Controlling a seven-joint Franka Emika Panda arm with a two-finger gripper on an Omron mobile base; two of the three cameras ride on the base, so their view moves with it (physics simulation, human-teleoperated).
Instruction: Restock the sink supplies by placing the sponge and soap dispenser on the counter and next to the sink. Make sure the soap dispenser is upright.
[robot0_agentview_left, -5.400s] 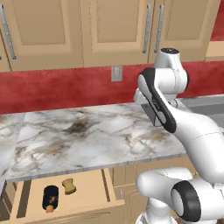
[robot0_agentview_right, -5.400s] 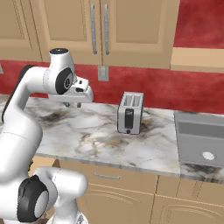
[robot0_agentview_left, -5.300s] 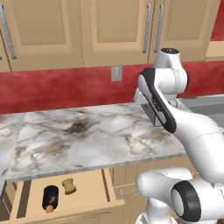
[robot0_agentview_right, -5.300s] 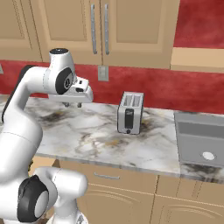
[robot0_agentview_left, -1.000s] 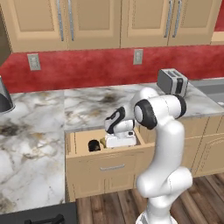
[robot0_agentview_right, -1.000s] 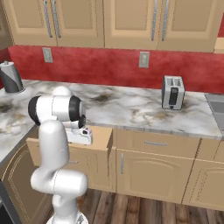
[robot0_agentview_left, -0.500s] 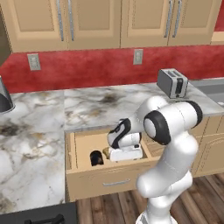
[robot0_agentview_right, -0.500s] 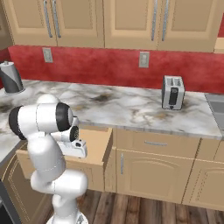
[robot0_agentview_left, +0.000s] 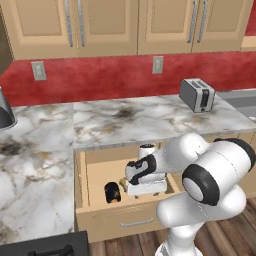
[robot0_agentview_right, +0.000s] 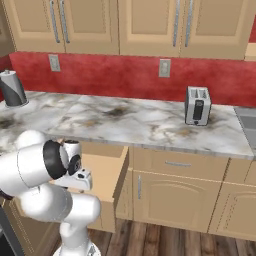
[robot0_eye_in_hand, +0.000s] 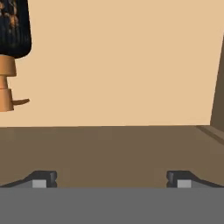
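Your hand (robot0_eye_in_hand: 111, 179) sits low in the open drawer (robot0_agentview_left: 100, 172), fingers spread wide and holding nothing. The soap dispenser (robot0_eye_in_hand: 13, 48) lies on the drawer floor to your left, partly cut off. Farther back, the toaster (robot0_agentview_left: 197, 94) stands on the tabletop (robot0_agentview_left: 130, 117).

Light: bright, even, flat rendered look, no glare.
Shadows: soft shade inside the open drawer (robot0_agentview_left: 95, 172); darker band across the near drawer floor in the hand view.
Sharpness: crisp, no blur or edge distortion.
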